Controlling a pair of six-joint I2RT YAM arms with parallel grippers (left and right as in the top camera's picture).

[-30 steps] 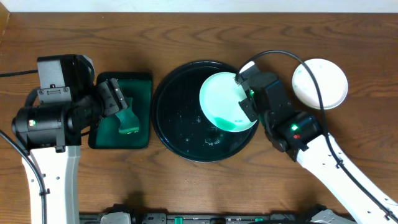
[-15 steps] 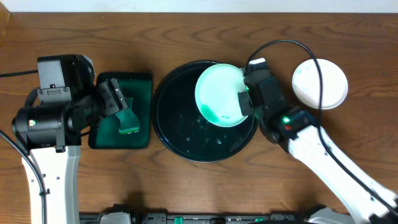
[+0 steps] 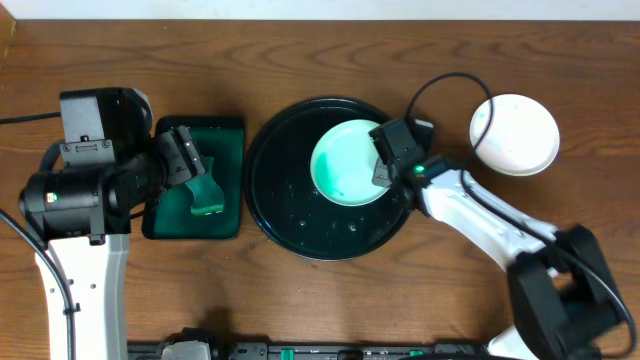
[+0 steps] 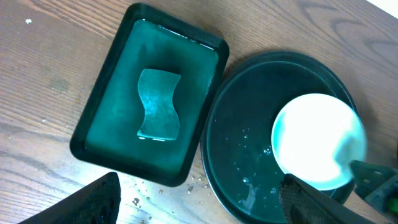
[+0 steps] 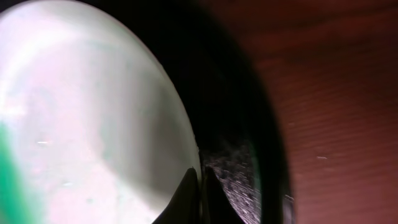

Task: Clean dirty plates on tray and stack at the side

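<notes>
The black round tray point(image 3: 275, 190) lies mid-table. A pale-cyan plate point(image 3: 345, 165) with a green smear near its edge lies low over the tray's right half. My right gripper point(image 3: 383, 162) is shut on this plate's right rim. In the right wrist view the fingers point(image 5: 189, 196) pinch the rim of the plate point(image 5: 93, 118) above the tray point(image 5: 249, 118). A white plate point(image 3: 514, 134) lies on the table right of the tray. My left gripper point(image 3: 190, 165) hangs open and empty above the green tray. Its spread fingertips point(image 4: 93, 199) frame the left wrist view.
A dark green rectangular tray point(image 3: 228, 135) left of the black tray holds a green sponge point(image 4: 158, 104). Water drops lie on the black tray's floor point(image 4: 249, 155) and on the wood beside it. The right arm's cable arcs over the table near the white plate.
My right gripper has carried the cyan plate slightly left and lowered it from a raised tilt to nearly flat over the tray. The left arm has not moved.
</notes>
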